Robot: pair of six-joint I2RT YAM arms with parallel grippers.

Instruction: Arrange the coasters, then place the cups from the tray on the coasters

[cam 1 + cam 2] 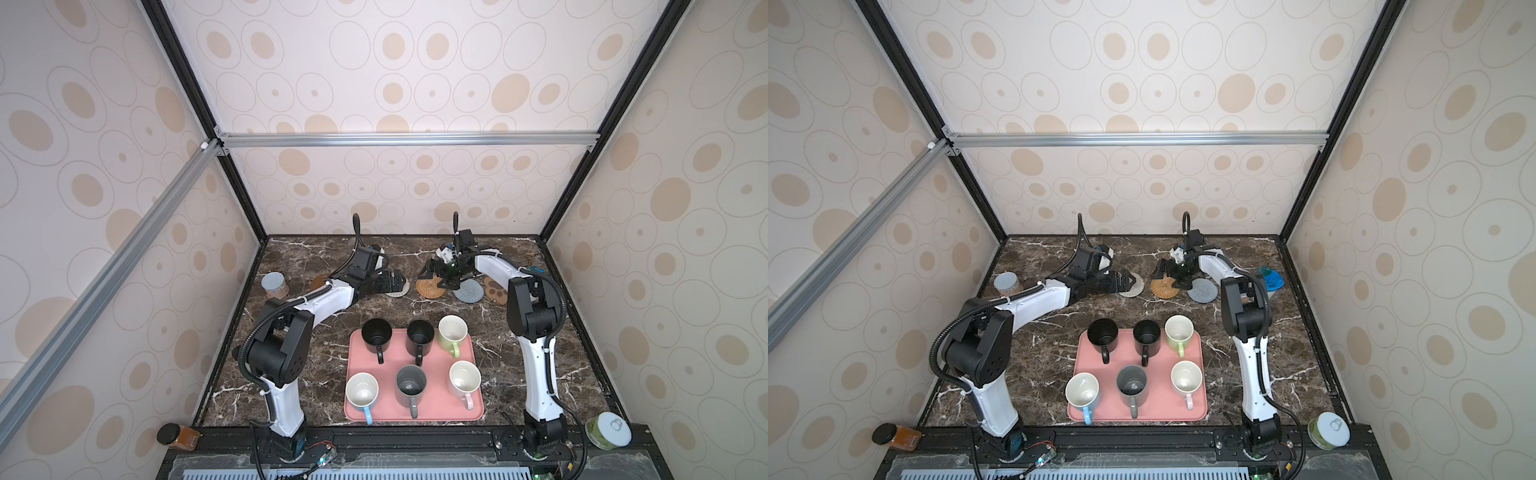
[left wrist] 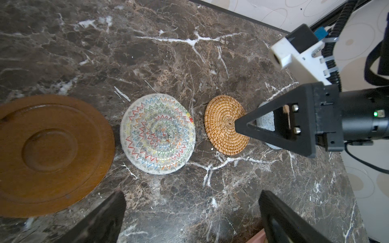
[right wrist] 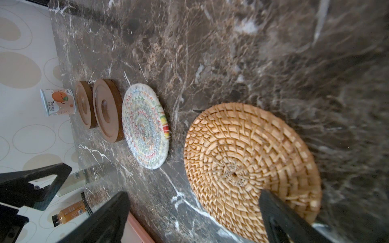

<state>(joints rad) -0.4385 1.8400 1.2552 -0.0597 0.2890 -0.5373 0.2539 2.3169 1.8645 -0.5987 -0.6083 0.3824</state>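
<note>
Left wrist view: coasters (image 2: 157, 134) lie in a row along the desk's (image 2: 189, 52) far side; top views: cups (image 1: 411, 384) all on the tray (image 1: 437, 403). Splayed and empty: left tool (image 2: 191, 199), right tool (image 3: 193, 195) (latter hovers over rattan coaster (image 2: 221, 130)). Suggest rim pinches, keeping coasters well apart.

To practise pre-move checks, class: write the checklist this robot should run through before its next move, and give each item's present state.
1. The left gripper is open and empty: ok.
2. The right gripper is open and empty: ok.
3. Six cups stand upright on the tray: ok.
4. Six coasters lie in a row: ok.
5. The right gripper is clear of the rattan coaster: cannot tell.
6. There is a gap between the wooden discs: cannot tell.
</note>
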